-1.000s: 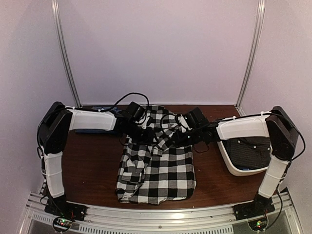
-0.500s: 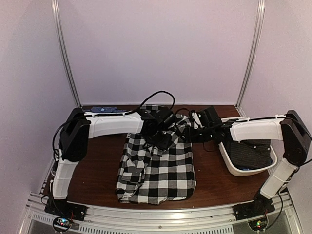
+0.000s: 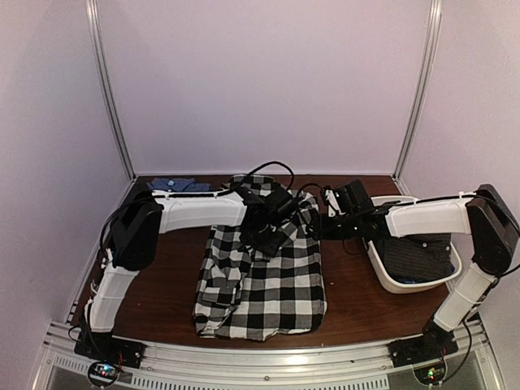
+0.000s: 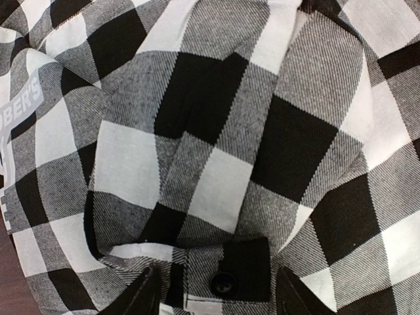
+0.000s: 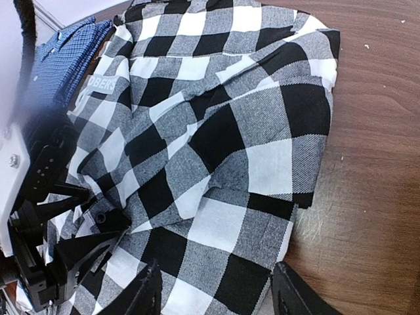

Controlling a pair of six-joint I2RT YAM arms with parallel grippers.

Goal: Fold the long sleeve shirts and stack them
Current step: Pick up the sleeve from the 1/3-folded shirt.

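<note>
The table [image 3: 162, 276] carries one shirt [image 3: 268, 284] spread down its middle, from the far edge almost to the near edge. A second, folded shirt [image 3: 175, 184] lies in the far left corner, behind the left arm and apart from the spread one. The basket [image 3: 382, 272] stands at the right side, just beside the spread shirt, with a third shirt [image 3: 414, 256] inside it. The left gripper [image 3: 266, 238] hangs over the far half of the spread shirt; the right gripper [image 5: 216, 289] is at that shirt's far right edge, between it and the basket.
</note>
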